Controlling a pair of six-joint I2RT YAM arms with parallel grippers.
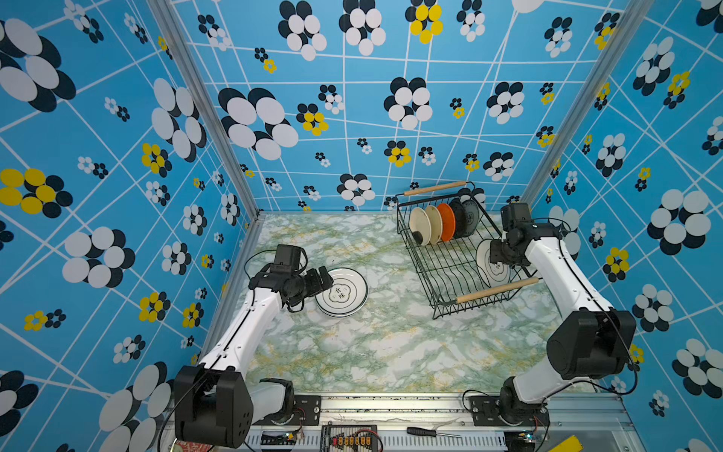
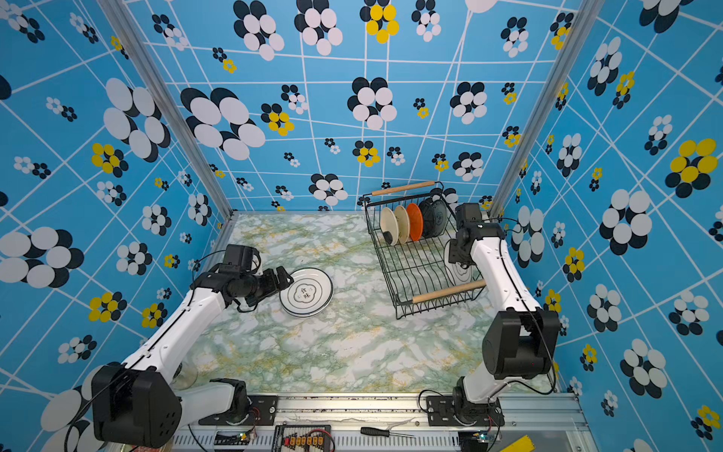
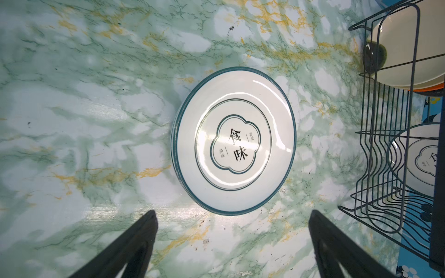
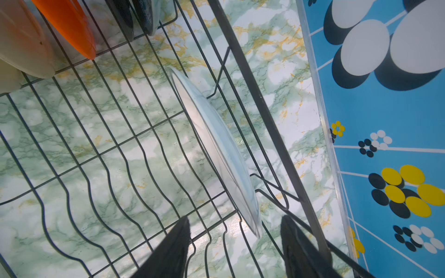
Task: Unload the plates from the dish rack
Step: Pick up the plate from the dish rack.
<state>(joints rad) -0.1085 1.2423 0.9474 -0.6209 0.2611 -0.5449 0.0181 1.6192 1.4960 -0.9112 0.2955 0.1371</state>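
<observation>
Right gripper (image 4: pixel 236 217) jaws half-open astride the rim of the racked plate (image 4: pixel 216 144), gripping nothing yet. One jaw close to dish rack (image 4: pixel 252 96) wire, may snag. Left gripper (image 3: pixel 232 211) jaws wide, empty.

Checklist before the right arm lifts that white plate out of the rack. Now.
1. Right gripper straddles the white plate standing in the rack: ok.
2. Its fingers pressed on the plate: not ok, gaps on both sides.
3. Fingers clear of the rack's wires: cannot tell.
4. Left gripper open, off the stacked plates: ok.
5. Bare table beside the stack: ok.
6. Small upright plates apart from the white plate: ok.
</observation>
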